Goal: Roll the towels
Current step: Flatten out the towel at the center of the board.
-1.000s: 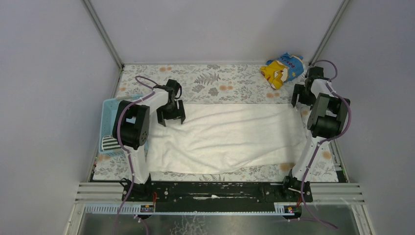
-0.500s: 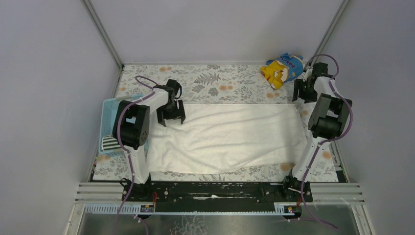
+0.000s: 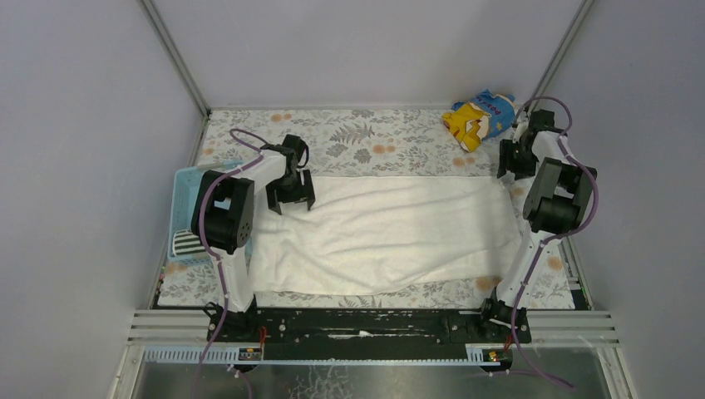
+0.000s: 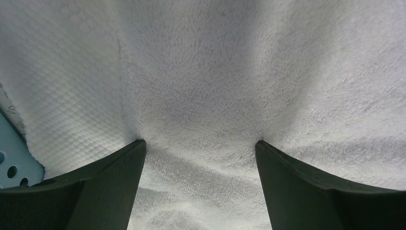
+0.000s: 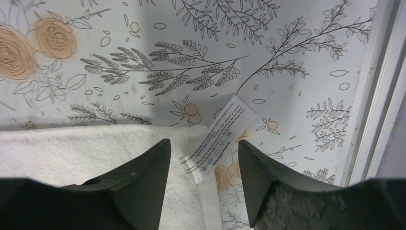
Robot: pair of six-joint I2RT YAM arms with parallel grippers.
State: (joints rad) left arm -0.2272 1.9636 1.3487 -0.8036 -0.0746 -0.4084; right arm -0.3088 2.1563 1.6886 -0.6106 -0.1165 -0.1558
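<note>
Left gripper: I see its fingers spread wide, both tips pressed down into the pile of the white terry towel at its far left corner, with nothing pinched between them.

Right gripper: fingers apart with a clear gap, over the towel's far right corner. The sewn care label lies in that gap, on the floral table cover. I cannot tell whether the tips touch the cloth.

The white towel lies flat and unrolled across the middle of the table, between the two arms.

The striped towel sits at the near end of the light blue basket by the left arm, partly hidden.

A yellow-and-blue printed cloth lies crumpled in the far right corner, apart from the towel.
</note>
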